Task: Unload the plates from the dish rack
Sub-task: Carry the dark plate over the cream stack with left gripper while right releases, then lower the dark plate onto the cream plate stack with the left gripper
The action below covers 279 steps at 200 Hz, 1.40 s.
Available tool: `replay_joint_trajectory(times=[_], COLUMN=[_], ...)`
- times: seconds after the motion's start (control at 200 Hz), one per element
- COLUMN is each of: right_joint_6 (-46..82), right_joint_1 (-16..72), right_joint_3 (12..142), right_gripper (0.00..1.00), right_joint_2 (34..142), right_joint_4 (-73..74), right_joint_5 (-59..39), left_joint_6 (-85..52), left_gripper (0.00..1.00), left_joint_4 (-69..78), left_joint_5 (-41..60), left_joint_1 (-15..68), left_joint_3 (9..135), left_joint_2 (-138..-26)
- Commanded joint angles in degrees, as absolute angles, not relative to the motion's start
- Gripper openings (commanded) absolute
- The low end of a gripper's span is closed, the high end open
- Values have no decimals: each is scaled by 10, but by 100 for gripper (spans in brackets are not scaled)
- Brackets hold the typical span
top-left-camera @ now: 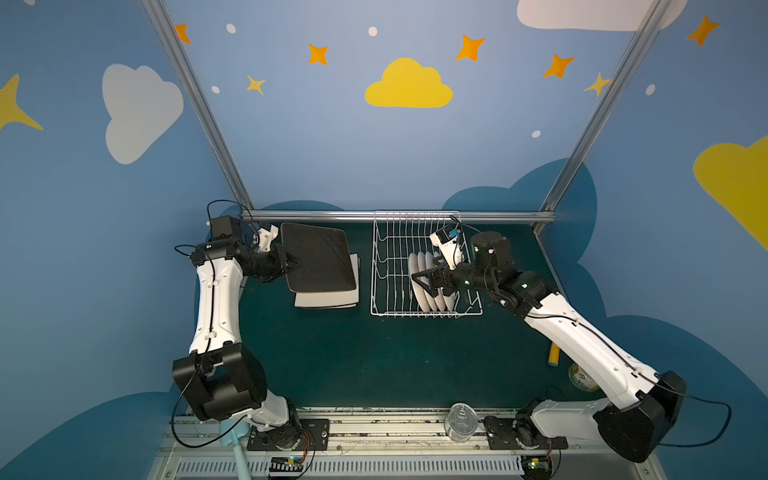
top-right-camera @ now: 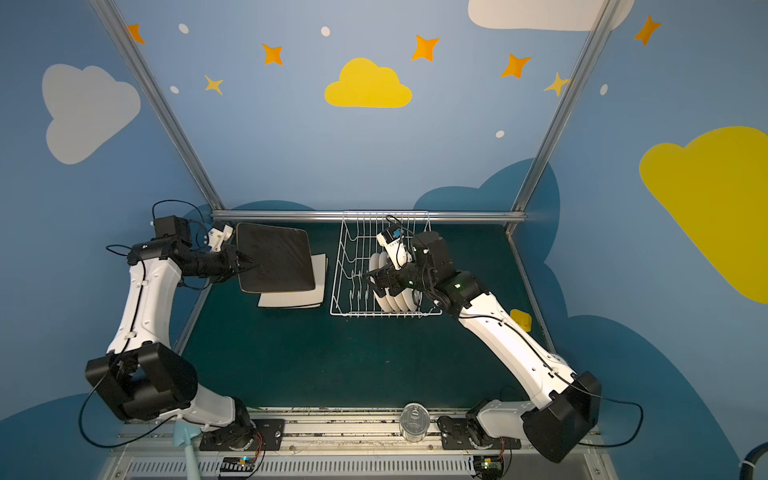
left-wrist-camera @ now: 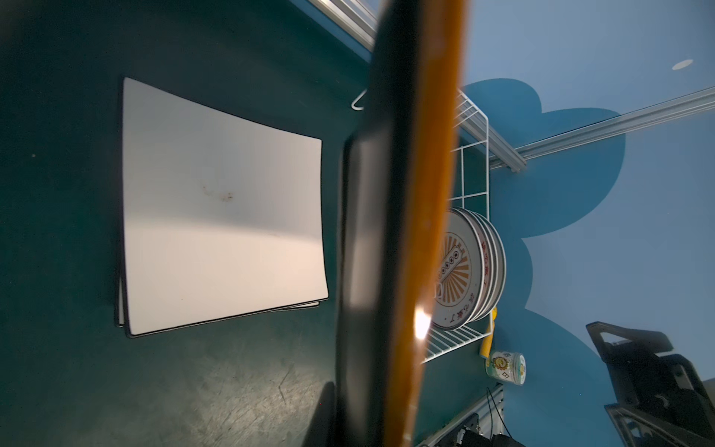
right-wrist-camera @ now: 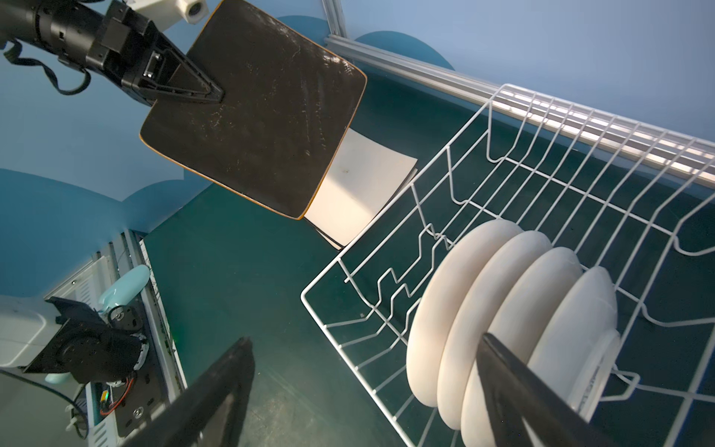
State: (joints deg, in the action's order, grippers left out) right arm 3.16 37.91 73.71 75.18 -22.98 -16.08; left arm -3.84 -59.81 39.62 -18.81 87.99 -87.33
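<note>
Blue walls (top-left-camera: 332,158) painted with clouds and stars close in a dark green counter (top-left-camera: 353,365), and the work sits along its far edge. The dish rack (top-left-camera: 395,314) stands right of centre. Most of its prong rows are bare, and it holds only the four round white plates (right-wrist-camera: 503,309), upright on edge and packed close in its near right part.

Left of the rack, two cream square plates (top-left-camera: 328,298) lie flat in a stack on the counter, which looks like the chosen drop spot. The left pincer (top-left-camera: 294,262) is clamped nearly shut on one edge of the black square plate (top-left-camera: 320,257). It carries the plate almost level, slightly tilted, above that stack and apart from it. Gripping the rim keeps the underside free, so I judge the plate can be laid flat on the cream pair.

The right pincer (right-wrist-camera: 365,340) has its jaws spread wide and grips nothing. It hangs over the round plates, one jaw out past the foremost plate and the other across the row. Whether either jaw touches a plate I cannot tell. That wide stance suits closing over a rim from above, likely for the next pick.
</note>
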Motion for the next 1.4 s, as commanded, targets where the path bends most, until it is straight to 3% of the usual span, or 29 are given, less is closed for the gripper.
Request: replay_joint_trajectory(times=[0.0,0.215,0.621,0.821,1.392], right_joint_6=[23,29,59,60,46], right_joint_1=[396,433,480,485,485], right_joint_3=[748,744,734,736,739], right_gripper=[89,89,89,89,89], right_joint_2=[766,780,791,795,788], right_joint_4=[-221,-203,-185,-188,-202], right_joint_5=[-162,-150,-140,-139,-123], left_joint_6=[-14,-12,32,6,19], left_gripper=[3,3,3,3,3], left_joint_4=[-591,-557,-562,-505,-532], left_joint_5=[425,414,415,446,491], left_joint_1=[-190,-191,-193,-193,-194], left_joint_3=[873,831,882,866,947], left_joint_2=[-871,-881,-991,-1020,-1150])
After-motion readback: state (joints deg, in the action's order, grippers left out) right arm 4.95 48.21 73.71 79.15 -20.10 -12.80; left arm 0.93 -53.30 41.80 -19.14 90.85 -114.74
